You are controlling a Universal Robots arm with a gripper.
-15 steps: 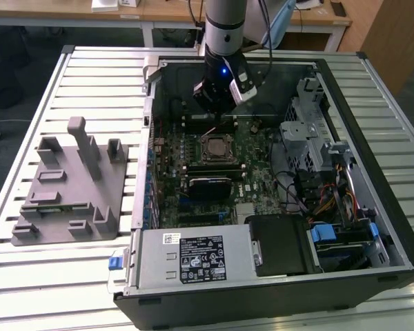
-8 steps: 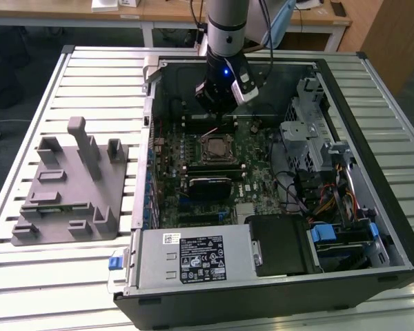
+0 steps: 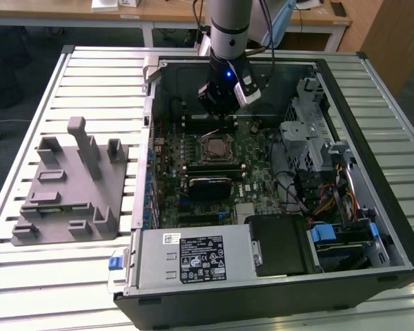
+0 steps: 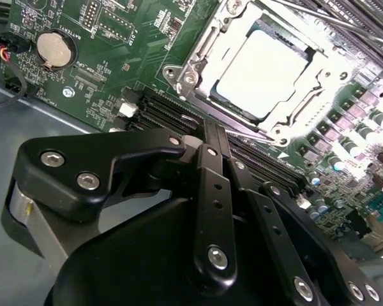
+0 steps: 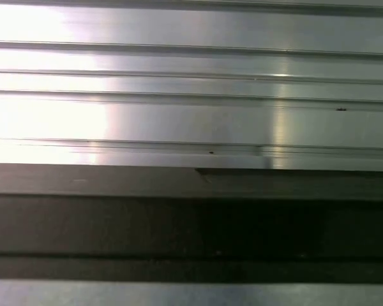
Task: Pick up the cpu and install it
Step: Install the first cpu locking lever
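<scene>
My pincer point(image 4: 207, 131) is drawn narrow, its tips together with nothing between them. In the exterior view it point(image 3: 224, 110) hangs inside the open computer case point(image 3: 372, 138), low over the green board point(image 3: 262, 172).

The cpu point(image 4: 262, 70) is not in my grip. It lies flat in its socket on the board, pale silver top up, with the metal frame point(image 4: 191, 70) of the socket around its edges. In the exterior view the cpu point(image 3: 215, 147) sits near the middle of the board. It is just beside my tips and apart from them, with a row of dark slots point(image 4: 159, 111) between us.

I judge the pick-up and the placing to be done, and the work now stands at the end of the install. I cannot tell whether the frame is latched down. Any further move here calls for a light touch, since the frame, the slots and small board parts crowd close around my tips.
</scene>
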